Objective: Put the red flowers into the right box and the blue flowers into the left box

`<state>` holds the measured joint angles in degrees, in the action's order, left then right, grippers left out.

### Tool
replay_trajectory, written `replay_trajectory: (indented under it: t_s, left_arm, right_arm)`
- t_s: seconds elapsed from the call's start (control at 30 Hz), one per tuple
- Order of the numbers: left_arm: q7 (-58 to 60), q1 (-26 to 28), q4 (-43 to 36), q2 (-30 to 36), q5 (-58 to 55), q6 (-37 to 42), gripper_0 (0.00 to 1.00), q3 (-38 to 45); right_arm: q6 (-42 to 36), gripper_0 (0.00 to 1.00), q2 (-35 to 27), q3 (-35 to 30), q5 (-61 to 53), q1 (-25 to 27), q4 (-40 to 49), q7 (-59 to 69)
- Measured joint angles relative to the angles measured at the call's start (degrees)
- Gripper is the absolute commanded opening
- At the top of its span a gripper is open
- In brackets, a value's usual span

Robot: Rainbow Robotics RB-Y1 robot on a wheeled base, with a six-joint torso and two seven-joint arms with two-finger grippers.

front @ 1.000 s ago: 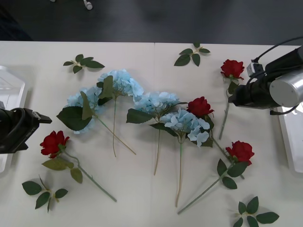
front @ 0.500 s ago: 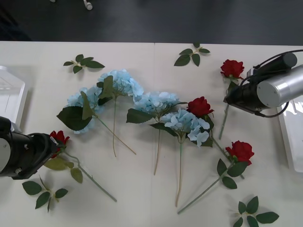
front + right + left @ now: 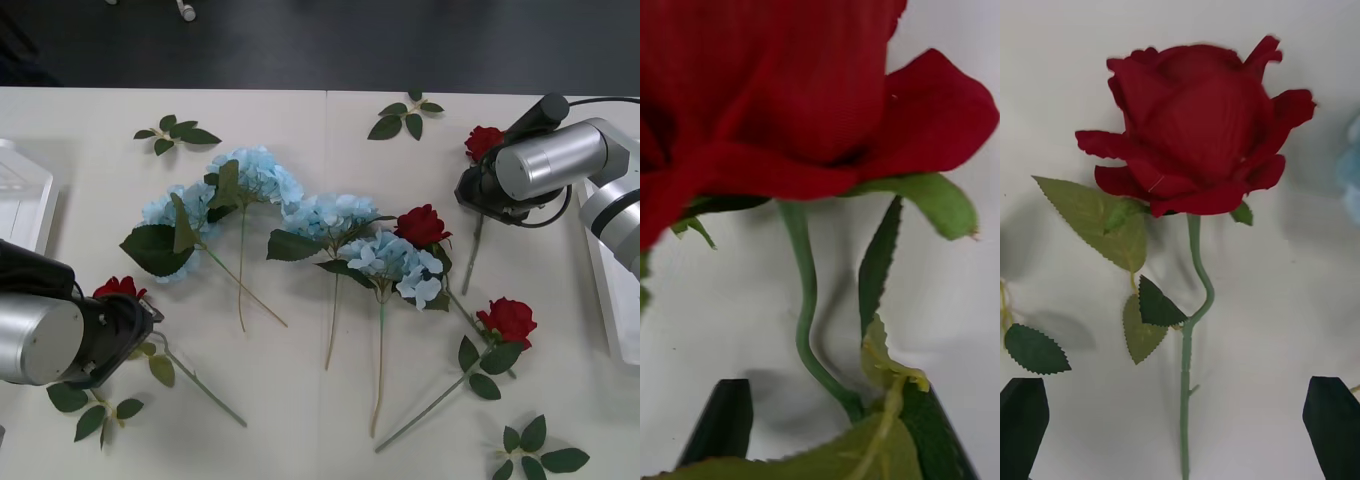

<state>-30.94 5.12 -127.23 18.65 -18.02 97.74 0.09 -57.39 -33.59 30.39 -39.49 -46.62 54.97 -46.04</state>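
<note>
Four red flowers lie on the white table: one at the front left (image 3: 118,288), one at the back right (image 3: 487,140), one in the middle (image 3: 422,226) and one at the front right (image 3: 510,320). Several blue flowers (image 3: 335,215) lie across the middle. My left gripper (image 3: 135,320) hovers open over the front-left rose (image 3: 1199,127), its stem (image 3: 1186,360) running between the black fingers (image 3: 1022,420). My right gripper (image 3: 475,195) is open and low over the back-right rose (image 3: 790,90), straddling the stem (image 3: 805,300). The left box (image 3: 20,195) and right box (image 3: 612,290) sit at the table's side edges.
Loose green leaf sprigs lie at the back left (image 3: 178,132), back middle (image 3: 405,115), front left (image 3: 90,410) and front right (image 3: 535,450). The flower stems in the middle cross and overlap. A dark floor lies beyond the table's far edge.
My left arm has swung in over the front-left rose, covering part of it. My right arm has moved left and down onto the back-right rose's stem.
</note>
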Motion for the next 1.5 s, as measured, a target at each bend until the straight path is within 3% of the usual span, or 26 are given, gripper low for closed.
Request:
replay_trajectory:
  t_s: [0.1,0.37,0.53,0.73,1.0,1.03,1.07,1.1,1.13,1.17,1.37,1.5]
  left_arm:
    - [0.02,-0.05,2.43,-0.02,1.11,-1.31,1.00,-1.99]
    - [0.24,-1.77,9.40,-0.02,2.56,-4.46,1.00,-5.42]
    - [0.56,-2.83,12.71,-0.02,2.55,-6.28,1.00,-6.71]
    - [0.56,-3.28,15.66,-0.01,2.53,-7.54,1.00,-7.79]
    - [0.57,-4.70,20.02,-0.01,2.53,-10.17,1.00,-7.90]
    - [0.57,-4.89,20.39,-0.01,2.53,-10.35,0.92,-7.90]
    - [0.57,-5.06,20.70,-0.01,2.52,-10.39,0.67,-7.90]
    - [0.57,-5.20,20.98,-0.01,2.51,-10.39,0.49,-7.90]
    - [0.57,-5.32,21.28,-0.01,2.49,-10.39,0.13,-7.90]
    - [0.56,-5.41,21.60,-0.01,2.43,-10.39,0.02,-7.91]
    - [0.56,-5.53,21.76,0.00,2.13,-10.88,0.00,-9.23]
    - [0.56,-5.57,21.76,0.00,2.01,-11.12,0.00,-9.87]
  right_arm:
    - [-0.16,0.00,0.04,0.02,-0.01,-0.09,-0.08,0.00]
    - [-1.06,0.00,-0.11,1.86,-0.12,-0.36,0.02,0.00]
    - [-8.63,0.00,-2.15,1.94,-4.23,-0.99,3.16,0.00]
    - [-18.35,0.00,-12.56,1.93,-15.09,-0.97,15.08,-0.01]
    - [-22.91,0.00,-26.94,0.72,-26.90,-0.97,24.65,-0.07]
    - [-22.90,0.00,-28.19,0.20,-28.01,-0.97,25.11,-0.09]
    - [-22.90,0.00,-29.38,-0.43,-29.36,-0.97,25.44,-0.13]
    - [-22.90,0.00,-30.38,-1.07,-30.44,-0.97,25.58,-0.23]
    - [-22.90,0.00,-31.24,-1.65,-31.24,-0.97,25.61,-0.61]
    - [-22.91,0.00,-32.18,-2.20,-31.75,-0.97,25.60,-2.02]
    - [-23.07,0.00,-37.62,-2.62,-31.88,-0.04,25.43,-17.31]
    - [-23.73,0.00,-40.99,-2.62,-31.97,2.11,23.73,-21.05]
